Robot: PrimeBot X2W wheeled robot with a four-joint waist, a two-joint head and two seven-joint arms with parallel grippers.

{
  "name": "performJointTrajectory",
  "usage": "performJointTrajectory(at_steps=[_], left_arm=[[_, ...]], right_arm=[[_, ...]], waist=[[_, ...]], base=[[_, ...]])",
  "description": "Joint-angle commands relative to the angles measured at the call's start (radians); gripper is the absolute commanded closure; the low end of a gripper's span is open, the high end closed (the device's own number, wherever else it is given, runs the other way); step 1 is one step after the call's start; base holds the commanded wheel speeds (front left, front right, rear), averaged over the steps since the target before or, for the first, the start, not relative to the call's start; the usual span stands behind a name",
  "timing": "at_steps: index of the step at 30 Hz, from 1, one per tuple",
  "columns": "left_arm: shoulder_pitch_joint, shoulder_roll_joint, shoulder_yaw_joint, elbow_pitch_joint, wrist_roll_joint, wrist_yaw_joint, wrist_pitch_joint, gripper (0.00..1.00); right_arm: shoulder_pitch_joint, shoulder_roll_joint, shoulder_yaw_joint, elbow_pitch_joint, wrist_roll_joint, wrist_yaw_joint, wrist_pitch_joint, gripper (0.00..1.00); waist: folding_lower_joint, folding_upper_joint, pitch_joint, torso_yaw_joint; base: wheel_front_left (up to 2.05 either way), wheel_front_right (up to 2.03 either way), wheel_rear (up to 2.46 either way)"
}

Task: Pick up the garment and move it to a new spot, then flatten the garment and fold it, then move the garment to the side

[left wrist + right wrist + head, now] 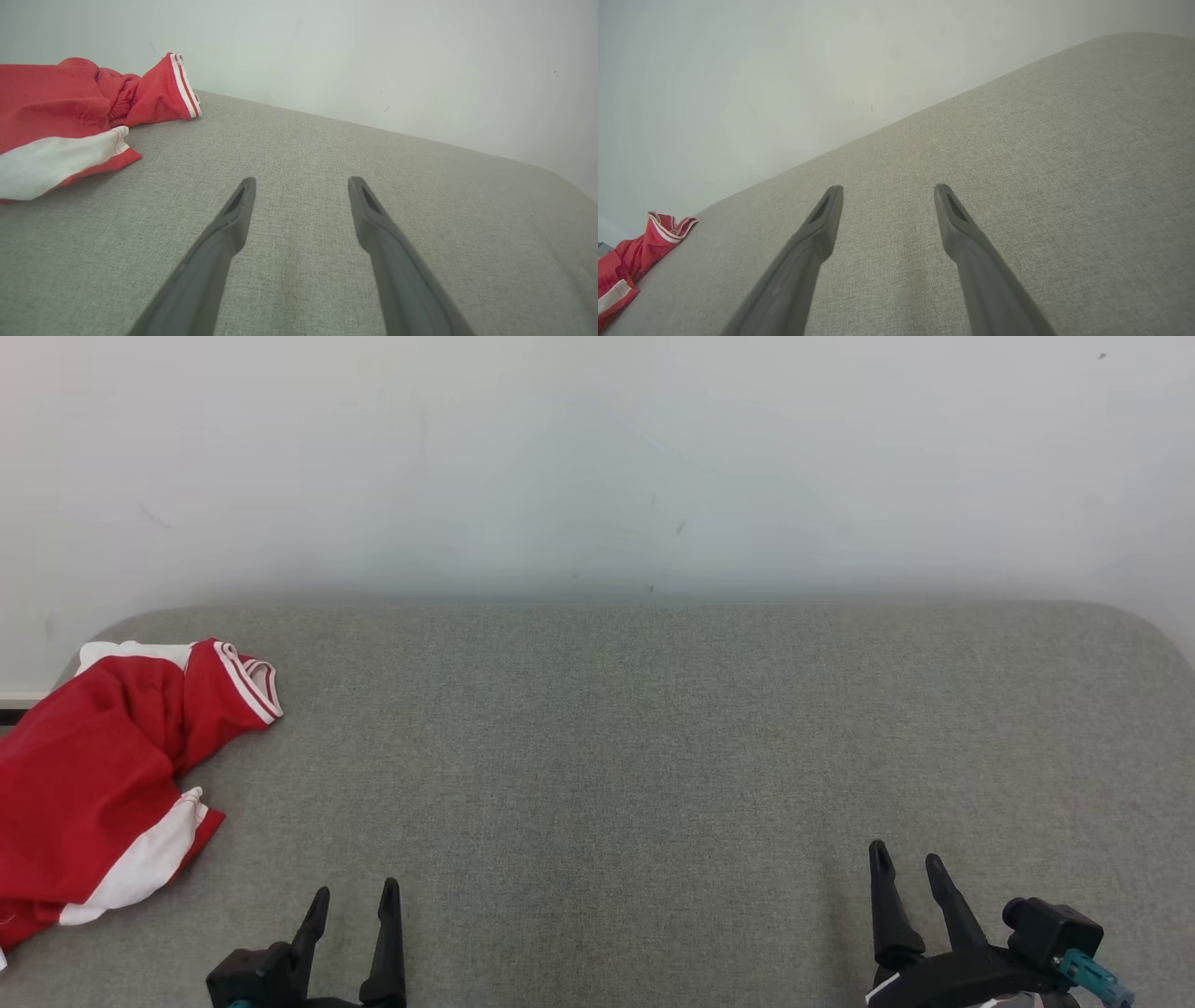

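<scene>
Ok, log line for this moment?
stage: pre-grasp | garment: crumpled, far left of grey surface | left pincer: open, empty | right pincer: open, empty

Head view: high, facing down across grey fabric worktop (pixel 653 728) to wall (pixel 597 457).
Wrist views: low, close over worktop, facing wall.
Shared by all: red-and-white garment (pixel 103 775).

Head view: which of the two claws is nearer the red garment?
The left claw, open at the lower left, close to the red garment but not touching it. The right claw, also open, sits far across the grey surface.
</scene>
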Motion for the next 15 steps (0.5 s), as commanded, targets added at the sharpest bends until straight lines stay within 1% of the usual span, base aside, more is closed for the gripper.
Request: performJointTrajectory(at_steps=[1, 5, 12, 15], left_arm=[[-0.005, 0.002, 0.000, 0.002, 0.029, -0.001, -0.010, 0.00], [-0.012, 0.006, -0.001, 0.008, 0.052, -0.004, -0.021, 0.00], [-0.011, 0.009, 0.020, 0.004, 0.089, 0.007, -0.041, 0.00], [-0.005, 0.006, 0.036, -0.002, 0.075, 0.001, -0.048, 0.00]], right_arm=[[-0.016, -0.002, 0.000, -0.002, -0.029, -0.002, -0.006, 0.00], [-0.018, -0.002, 0.003, 0.000, -0.078, -0.002, -0.002, 0.00], [-0.014, -0.003, 0.001, -0.004, -0.146, -0.002, -0.008, 0.00], [-0.012, -0.003, 0.001, -0.005, -0.159, -0.002, -0.011, 0.00]], waist=[[0.0000, -0.0001, 0.000, 0.000], [0.0000, -0.0001, -0.002, 0.000], [0.0000, -0.0001, -0.005, -0.002], [0.0000, -0.0001, -0.006, -0.003]], base=[[0.00, 0.00, 0.00], [0.00, 0.00, 0.00], [0.00, 0.00, 0.00], [0.00, 0.00, 0.00]])
